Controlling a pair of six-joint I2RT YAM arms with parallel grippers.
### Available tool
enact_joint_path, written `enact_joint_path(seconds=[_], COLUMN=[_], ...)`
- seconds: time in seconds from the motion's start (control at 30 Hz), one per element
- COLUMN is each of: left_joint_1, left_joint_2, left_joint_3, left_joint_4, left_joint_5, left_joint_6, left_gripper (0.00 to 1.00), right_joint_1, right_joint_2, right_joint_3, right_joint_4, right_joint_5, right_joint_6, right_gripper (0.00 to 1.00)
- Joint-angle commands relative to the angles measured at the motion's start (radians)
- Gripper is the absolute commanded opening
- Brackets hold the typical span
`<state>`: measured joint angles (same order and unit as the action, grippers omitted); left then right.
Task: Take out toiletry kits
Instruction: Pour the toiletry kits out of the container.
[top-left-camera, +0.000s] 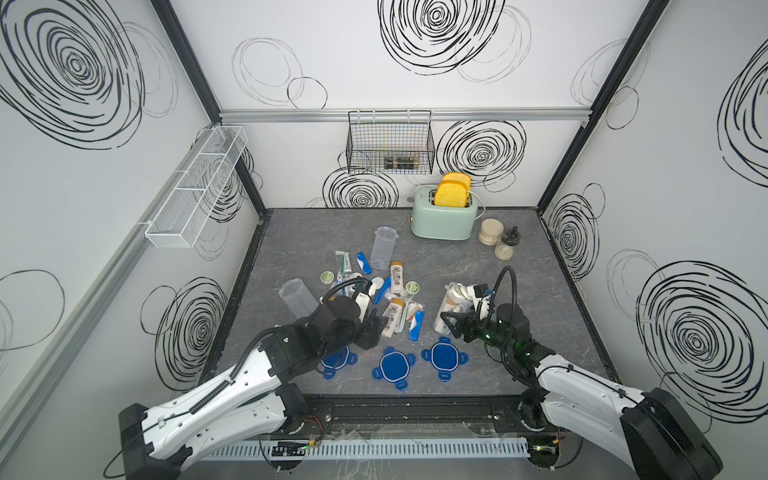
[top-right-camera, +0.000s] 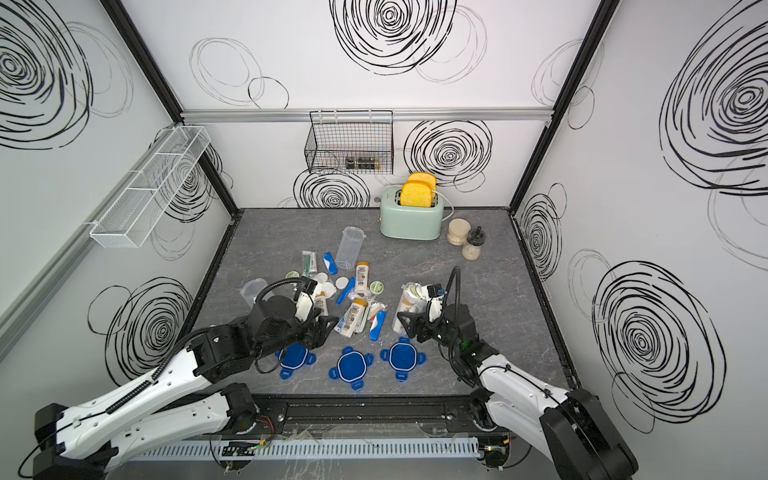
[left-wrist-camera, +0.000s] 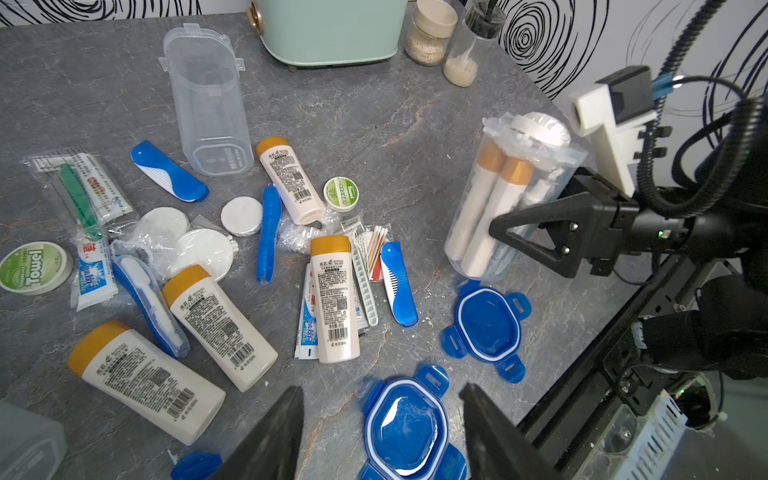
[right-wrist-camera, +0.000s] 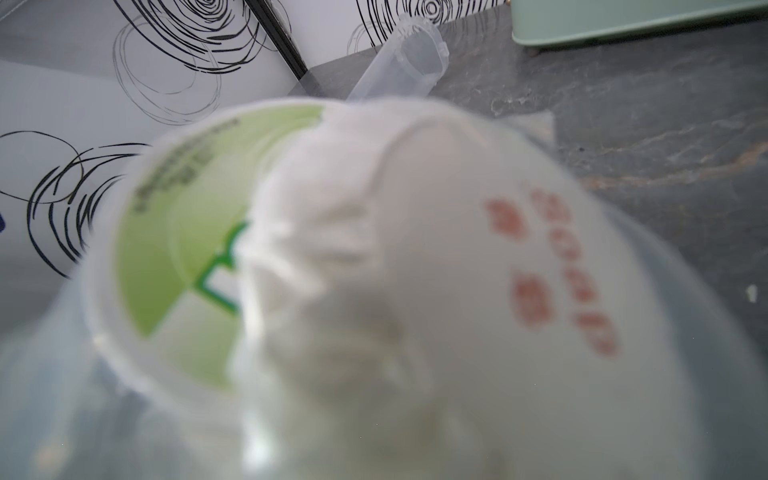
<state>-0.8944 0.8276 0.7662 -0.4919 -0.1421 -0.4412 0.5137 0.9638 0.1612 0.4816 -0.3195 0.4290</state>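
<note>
1. My right gripper (top-left-camera: 455, 321) straddles the one full jar (left-wrist-camera: 511, 191), which stands just beside a blue lid (left-wrist-camera: 486, 328). The near finger lies across the jar's lower wall and the far finger is hidden behind it, so I cannot tell whether the jaws really pinch it
2. The toiletry kit is inside that jar: two cream bottles (left-wrist-camera: 482, 208) with tan caps stand against its wall, and at the mouth a green-labelled round tin (right-wrist-camera: 174, 232) sits next to a white wrapped puck (right-wrist-camera: 415, 270)
3. My left gripper (left-wrist-camera: 382, 395) hangs over a second lid (left-wrist-camera: 407, 428), jaws wide apart and holding nothing
4. Two clear jars look emptied, one lying jar (left-wrist-camera: 208, 104) near the toaster (left-wrist-camera: 332, 33) and one standing jar (top-left-camera: 297, 297) by my left arm, with a loose heap (left-wrist-camera: 332, 299) of kit pieces on the table (left-wrist-camera: 374, 104) between them
5. Before lifting I would make sure both walls are squeezed, because the clear plastic looks slick and the load sits high
6. I would tip the mouth slowly toward bare table beside the heap, not over the lids, so the tin and puck slide out first and the bottles follow
7. The crinkled wrap at the rim may wedge things, so I would keep the free left gripper ready to pluck
</note>
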Motion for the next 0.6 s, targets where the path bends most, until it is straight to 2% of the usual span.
enact_joint_path(seconds=[0.0, 0.4, 0.57], left_joint_1=[0.008, 0.008, 0.000], left_joint_2=[0.005, 0.002, 0.047], left_joint_3=[-0.004, -0.008, -0.015], left_joint_4=[0.038, 0.045, 0.119], left_joint_5=[0.005, 0.009, 0.099], left_joint_6=[0.008, 0.001, -0.029], left_gripper=[0.64, 0.64, 0.66], right_joint_1=[-0.023, -0.090, -0.109], right_joint_2=[-0.008, 0.138, 0.177], right_joint_3=[0.054, 0.165, 0.185], right_joint_4=[-0.048, -0.116, -0.111], right_joint_5=[-0.127, -0.349, -0.390], right_joint_6=[0.093, 0.243, 0.280], right_gripper=[0.54, 0.53, 0.53])
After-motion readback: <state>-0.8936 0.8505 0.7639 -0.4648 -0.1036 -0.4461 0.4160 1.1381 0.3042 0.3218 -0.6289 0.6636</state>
